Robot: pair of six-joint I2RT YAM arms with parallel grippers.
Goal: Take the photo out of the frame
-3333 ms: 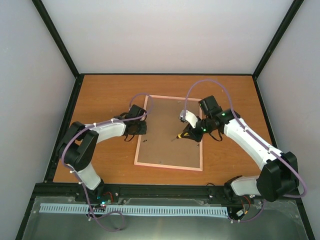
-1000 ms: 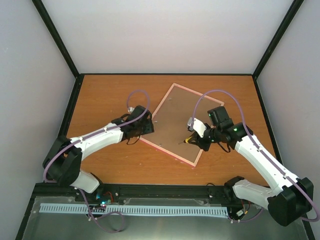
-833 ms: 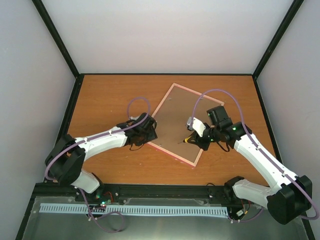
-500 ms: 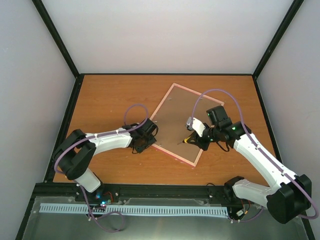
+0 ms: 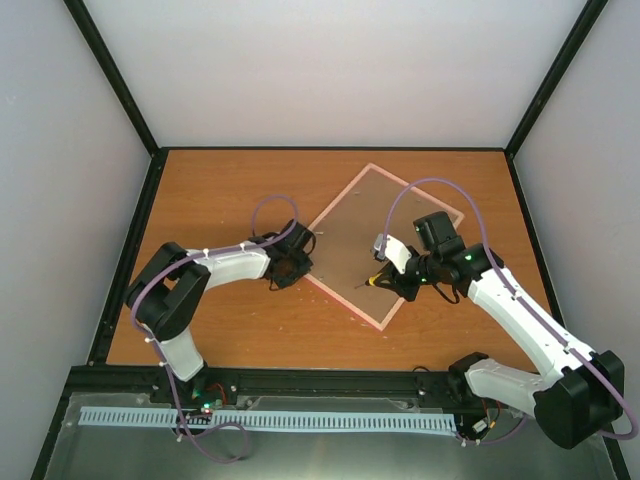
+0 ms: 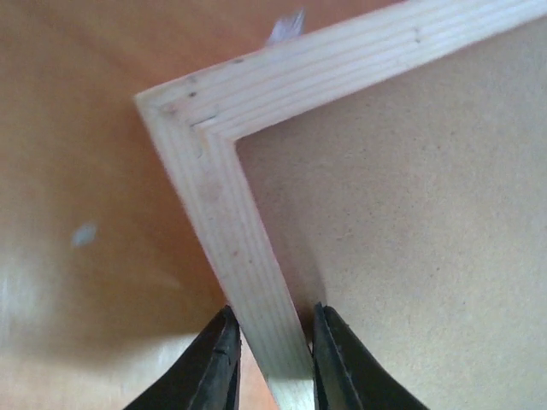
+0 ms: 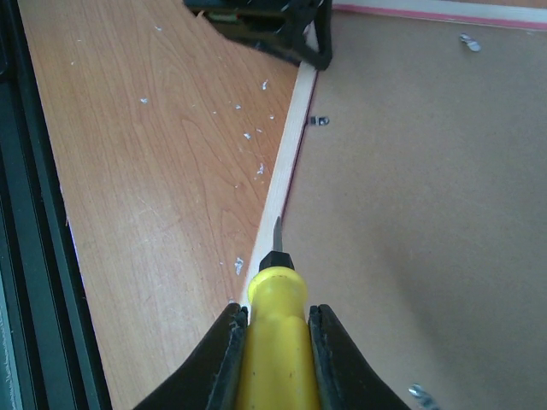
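Two grips: left gripper (image 6: 273,312) clamps the frame (image 6: 205,179) (board (image 6: 410,222) side up), right gripper (image 7: 276,309) holds the screwdriver (image 7: 272,359).

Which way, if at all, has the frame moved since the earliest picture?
Yes. The frame has turned clockwise in the top view; its edges now lie diagonal to the edges of the table.

a robot lab cell: white walls (image 5: 340,70), black corner posts (image 5: 112,75), two arms (image 5: 225,262) (image 5: 520,310) at a wooden table (image 5: 220,190).
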